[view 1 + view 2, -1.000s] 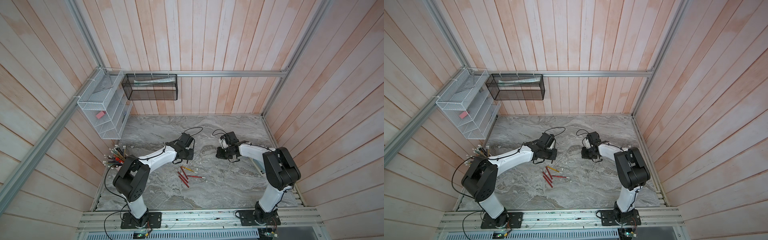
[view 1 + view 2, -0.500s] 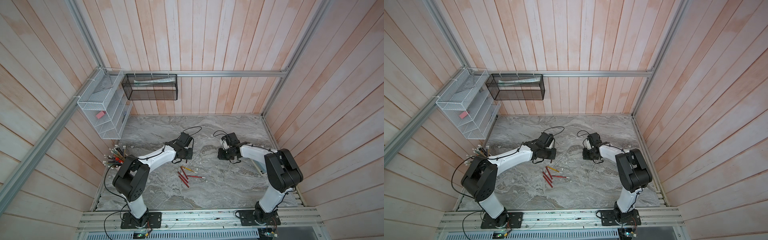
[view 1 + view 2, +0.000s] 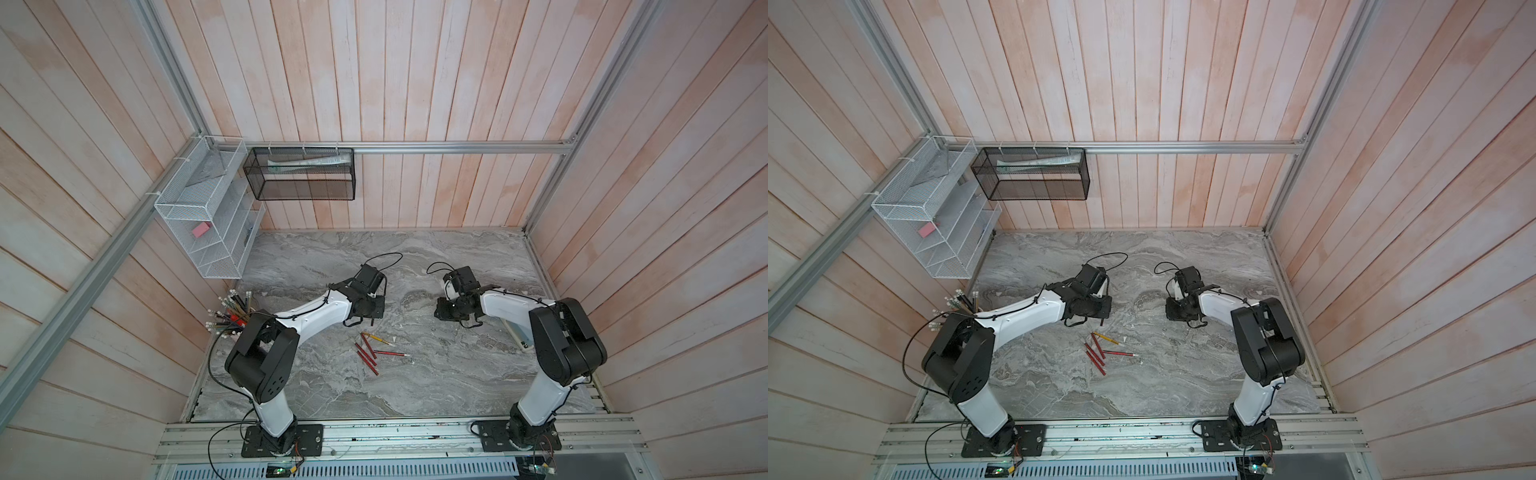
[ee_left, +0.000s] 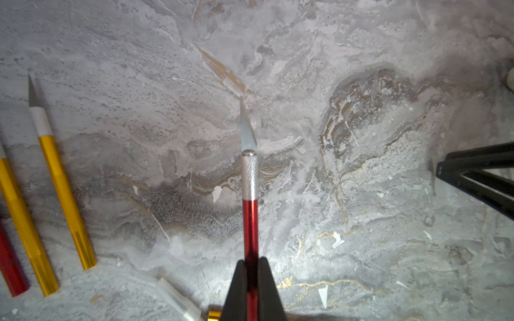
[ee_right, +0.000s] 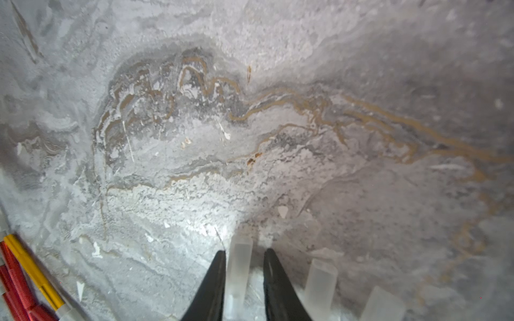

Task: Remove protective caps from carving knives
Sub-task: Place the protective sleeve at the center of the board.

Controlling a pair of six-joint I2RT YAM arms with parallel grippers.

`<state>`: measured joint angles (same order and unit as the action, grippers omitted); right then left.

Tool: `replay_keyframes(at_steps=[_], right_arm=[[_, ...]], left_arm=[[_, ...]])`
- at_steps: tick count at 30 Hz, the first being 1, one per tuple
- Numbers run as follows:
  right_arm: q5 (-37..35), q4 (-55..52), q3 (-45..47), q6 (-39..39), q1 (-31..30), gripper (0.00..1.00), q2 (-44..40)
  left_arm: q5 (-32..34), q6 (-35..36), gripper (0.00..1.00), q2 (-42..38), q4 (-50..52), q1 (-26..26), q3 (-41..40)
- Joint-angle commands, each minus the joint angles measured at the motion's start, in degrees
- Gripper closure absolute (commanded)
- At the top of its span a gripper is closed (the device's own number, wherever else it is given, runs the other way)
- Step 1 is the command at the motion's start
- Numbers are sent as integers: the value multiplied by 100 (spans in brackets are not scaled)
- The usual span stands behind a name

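While the white wire rack [image 3: 183,198] at upper left holds a pink block [image 3: 202,229], the left pincer [image 4: 252,260] clamps a red-handled carving knife [image 4: 250,222], blade bare; the right pincer [image 5: 244,250] stands slightly parted, a translucent plastic cap [image 5: 239,266] between its jaws. Loose red and yellow knives [image 3: 367,355] mid-frame lie unmoved.

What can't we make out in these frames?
- Top views: knife pile is too small to tell capped from bare.
- Left wrist view: translucent cap is cut off by the frame edge and the left hand; its knife is mostly unseen.
- Right wrist view: second cap sits between the open jaws of the right hand; lower end hidden, contact unclear.
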<state>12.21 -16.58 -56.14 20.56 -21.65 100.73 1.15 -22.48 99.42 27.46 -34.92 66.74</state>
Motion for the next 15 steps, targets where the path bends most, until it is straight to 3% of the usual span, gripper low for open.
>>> replay_keyframes(at_steps=[1, 15], right_arm=[[-125, -269, 211, 12, 25, 72, 66], [227, -217, 42, 139, 33, 64, -475]], left_arm=[[92, 8, 100, -55, 5, 45, 51], [303, 40, 100, 185, 55, 295, 396]])
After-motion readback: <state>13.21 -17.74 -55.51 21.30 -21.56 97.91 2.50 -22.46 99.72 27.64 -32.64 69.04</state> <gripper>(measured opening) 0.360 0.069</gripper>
